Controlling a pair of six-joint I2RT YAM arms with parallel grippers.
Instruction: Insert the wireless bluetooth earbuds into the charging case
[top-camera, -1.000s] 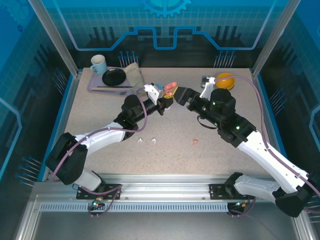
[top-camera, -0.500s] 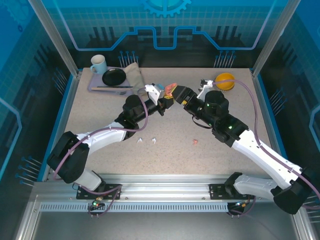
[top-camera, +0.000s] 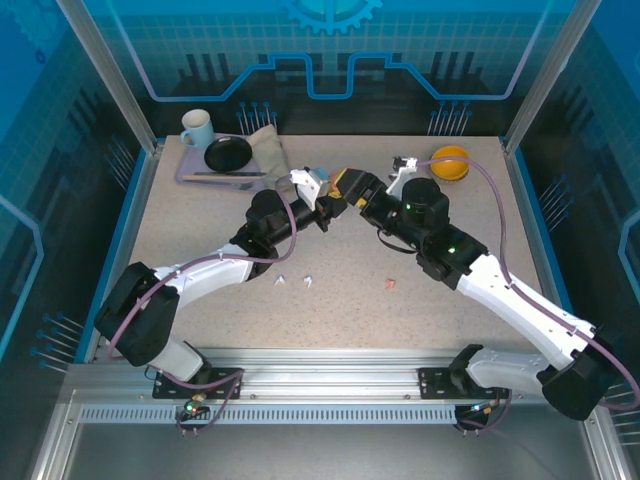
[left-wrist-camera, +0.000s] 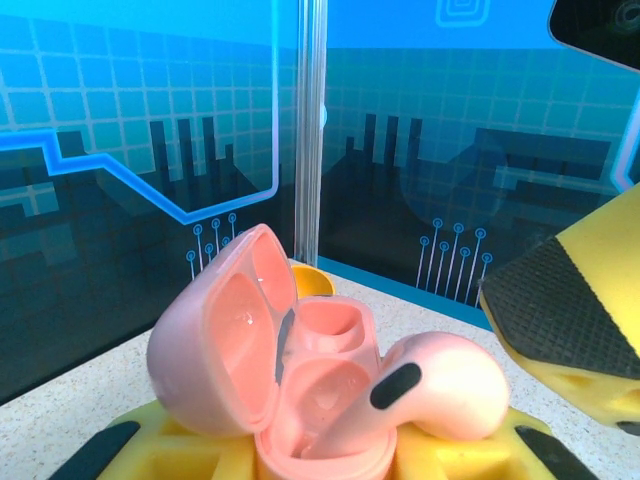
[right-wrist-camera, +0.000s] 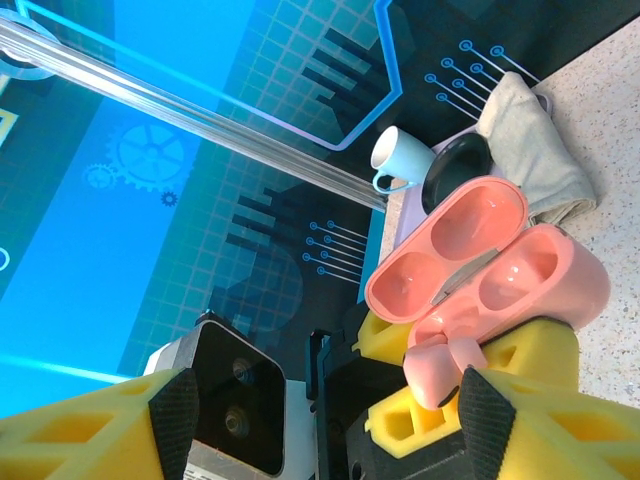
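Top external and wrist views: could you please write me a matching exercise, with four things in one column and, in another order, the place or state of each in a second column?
Things:
1. charging case
2. mug
3. bowl
4. white earbuds

Places or states:
A. far right corner of the table
B. lying on the bare table, near the middle
C. far left corner, beside the black plate
D. off the table, lid open

Pairs: 1-D, 2-C, 3-A, 4-B

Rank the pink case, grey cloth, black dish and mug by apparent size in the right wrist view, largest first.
1. pink case, inflated by nearness to the camera.
2. grey cloth.
3. black dish and mug look alike; no ranking between them.
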